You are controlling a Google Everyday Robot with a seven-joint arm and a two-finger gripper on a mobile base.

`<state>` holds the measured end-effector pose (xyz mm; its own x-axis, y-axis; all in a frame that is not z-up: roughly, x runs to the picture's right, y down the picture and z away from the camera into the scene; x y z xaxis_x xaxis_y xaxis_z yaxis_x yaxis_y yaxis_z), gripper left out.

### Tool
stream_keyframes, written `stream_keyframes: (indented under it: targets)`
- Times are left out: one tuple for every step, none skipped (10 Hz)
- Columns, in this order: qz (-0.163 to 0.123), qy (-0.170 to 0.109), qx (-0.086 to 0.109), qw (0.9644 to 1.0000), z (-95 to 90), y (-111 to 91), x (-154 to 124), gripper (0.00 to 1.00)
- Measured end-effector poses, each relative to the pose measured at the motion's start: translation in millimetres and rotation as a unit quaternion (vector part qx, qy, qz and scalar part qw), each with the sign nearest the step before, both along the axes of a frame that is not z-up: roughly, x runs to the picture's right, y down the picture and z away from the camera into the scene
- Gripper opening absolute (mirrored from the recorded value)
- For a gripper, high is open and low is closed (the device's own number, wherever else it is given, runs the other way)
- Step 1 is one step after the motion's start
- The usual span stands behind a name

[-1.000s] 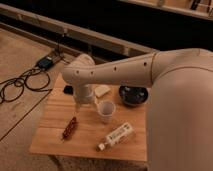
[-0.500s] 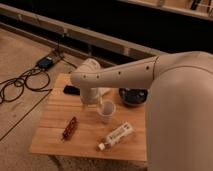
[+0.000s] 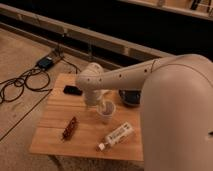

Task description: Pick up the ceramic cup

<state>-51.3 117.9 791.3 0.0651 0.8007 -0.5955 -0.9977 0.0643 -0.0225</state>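
The ceramic cup (image 3: 107,113) is a small white handleless cup standing upright near the middle of the wooden table (image 3: 55,135). My gripper (image 3: 98,104) hangs down from the white arm's wrist (image 3: 92,82), right at the cup's left rim and partly overlapping it. Whether it touches the cup cannot be told. The large white arm reaches in from the right and hides the table's right side.
A dark round bowl (image 3: 130,98) sits behind the cup, partly hidden by the arm. A white labelled bottle (image 3: 116,136) lies on its side near the front edge. A brown object (image 3: 69,128) lies front left, a black object (image 3: 73,90) back left. Cables (image 3: 20,82) cover the floor at left.
My gripper has moved slightly right and down, towards the cup's left rim. The cup and the other objects have not moved.
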Motion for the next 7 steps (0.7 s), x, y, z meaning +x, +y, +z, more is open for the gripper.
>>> stream_keyframes:
  targets:
    - [-0.001, 0.000, 0.003, 1.0000, 4.5, 1.5, 1.7, 0.65]
    - [-0.002, 0.000, 0.006, 1.0000, 7.3, 2.6, 2.7, 0.65]
    - [-0.003, -0.002, 0.006, 1.0000, 10.1, 5.4, 3.4, 0.65]
    - [-0.004, -0.003, 0.006, 1.0000, 12.8, 8.6, 4.5, 0.64]
    - [-0.005, -0.004, 0.005, 1.0000, 14.5, 11.6, 5.4, 0.57]
    - [-0.006, -0.007, 0.005, 0.9999, 15.3, 13.2, 5.8, 0.49]
    - [-0.007, -0.010, 0.004, 0.9999, 15.9, 14.6, 5.7, 0.38]
